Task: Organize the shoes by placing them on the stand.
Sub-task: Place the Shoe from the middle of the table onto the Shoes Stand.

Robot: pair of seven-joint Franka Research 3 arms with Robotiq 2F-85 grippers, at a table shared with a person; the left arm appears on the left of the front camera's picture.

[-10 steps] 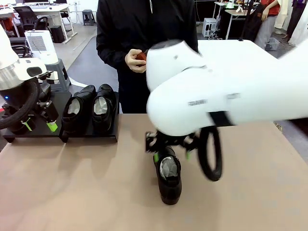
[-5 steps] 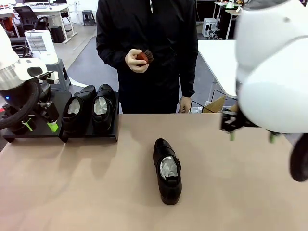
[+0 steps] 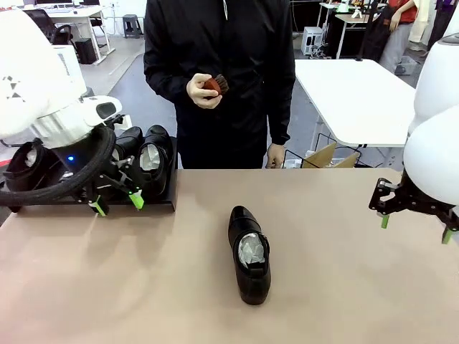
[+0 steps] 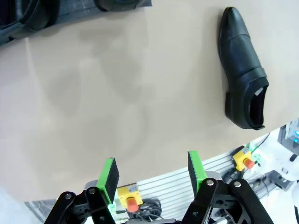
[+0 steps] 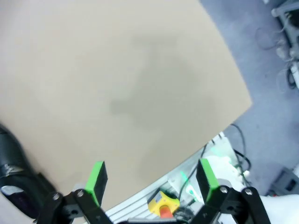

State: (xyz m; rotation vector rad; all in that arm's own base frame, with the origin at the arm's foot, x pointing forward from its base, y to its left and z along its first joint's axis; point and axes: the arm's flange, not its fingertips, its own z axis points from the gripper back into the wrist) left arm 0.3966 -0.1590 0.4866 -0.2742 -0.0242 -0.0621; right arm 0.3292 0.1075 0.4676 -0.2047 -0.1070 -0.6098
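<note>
Glossy white robot arms carry thick black cables; black jaws bear green pads.

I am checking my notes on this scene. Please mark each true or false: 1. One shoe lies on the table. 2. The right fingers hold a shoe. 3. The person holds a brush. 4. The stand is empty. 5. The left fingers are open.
1. True: one shoe lies on the table.
2. False: the right fingers are open and hold nothing.
3. True: a hand holds the brush.
4. False: the stand carries shoes.
5. True: the left fingers are open.
</note>
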